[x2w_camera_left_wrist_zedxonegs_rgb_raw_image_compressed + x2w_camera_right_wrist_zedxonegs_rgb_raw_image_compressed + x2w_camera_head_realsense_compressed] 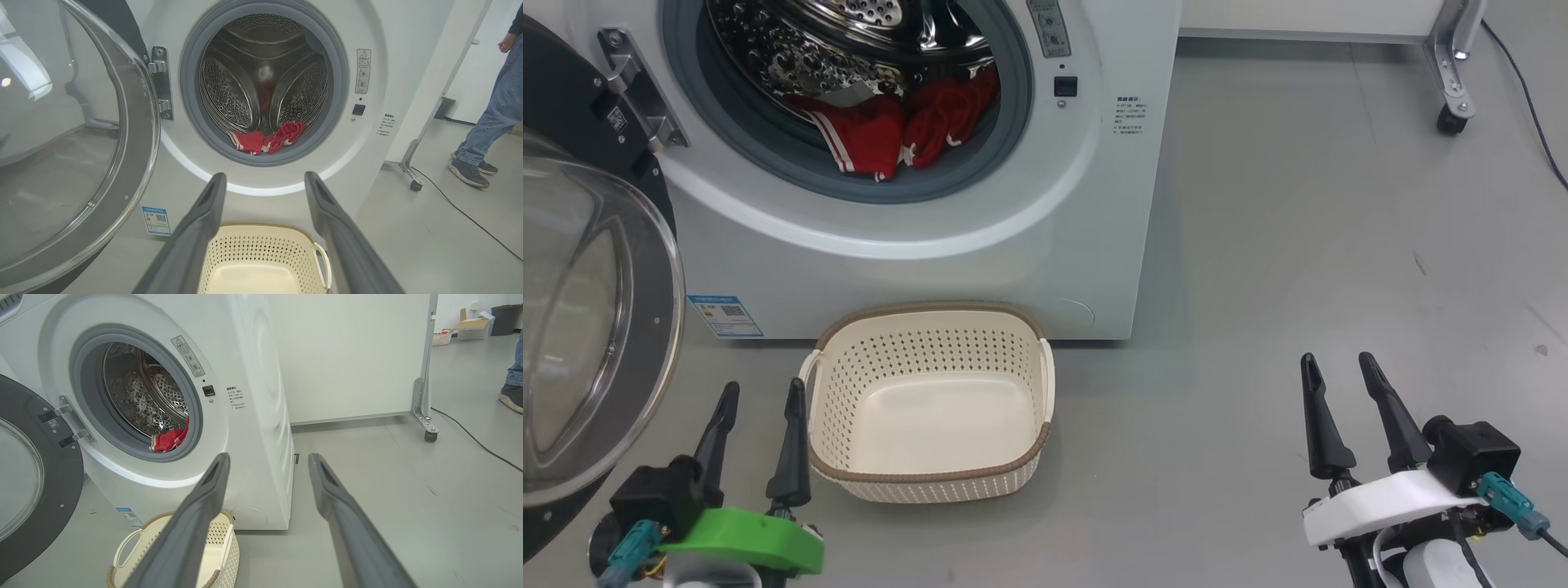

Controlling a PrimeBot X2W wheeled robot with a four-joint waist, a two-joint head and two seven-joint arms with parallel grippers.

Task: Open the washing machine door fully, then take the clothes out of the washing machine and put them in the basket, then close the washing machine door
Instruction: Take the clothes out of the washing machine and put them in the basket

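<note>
The washing machine door (596,327) is swung wide. The clothes (898,122) — red, white-striped — are lodged at the front of the drum (800,49) of the washing machine (1013,269); the basket (931,478) is set just before it. Blue QR label (725,315): print illegible. Left gripper (764,385), right gripper (1336,359) — both held spread.

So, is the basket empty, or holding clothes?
Empty: the basket shows its bare bottom; the clothes lie inside the washing machine.
</note>
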